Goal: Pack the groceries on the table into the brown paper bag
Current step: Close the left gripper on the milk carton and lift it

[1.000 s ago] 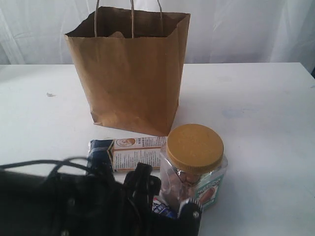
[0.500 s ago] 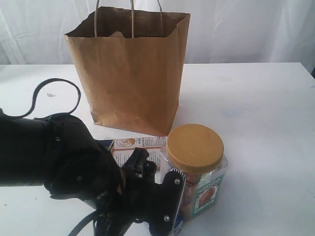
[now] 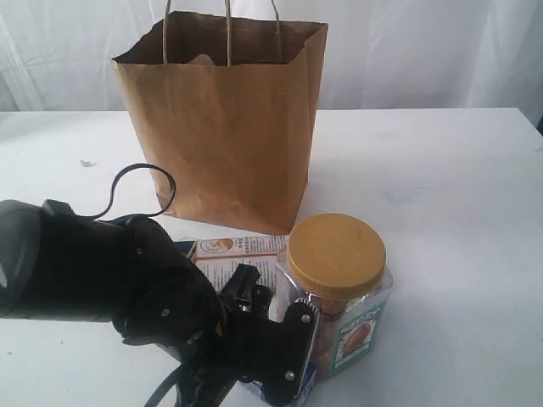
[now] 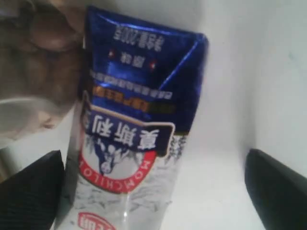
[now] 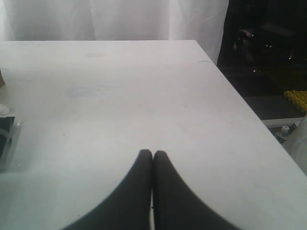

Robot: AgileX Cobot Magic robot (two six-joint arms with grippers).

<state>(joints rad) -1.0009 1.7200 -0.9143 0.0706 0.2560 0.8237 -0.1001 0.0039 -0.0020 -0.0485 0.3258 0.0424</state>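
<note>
The brown paper bag stands upright at the back middle of the white table. In front of it lies the long navy-orange packet, and the clear jar with a mustard-yellow lid stands to its right. My left gripper hangs open just left of the jar. In the left wrist view a small white carton with a blue top lies on the table between its spread fingers, nearer one finger, and the left gripper is not closed on it. My right gripper is shut and empty over bare table.
The black left arm and its looped cable cover the near left of the table. The jar's brownish contents sit close beside the carton. White curtain hangs behind. The table edge drops to a dark floor.
The left arm has swung up from the bottom edge, its cable loop now near the bag, and it hides more of the packet. The right gripper has not moved.
</note>
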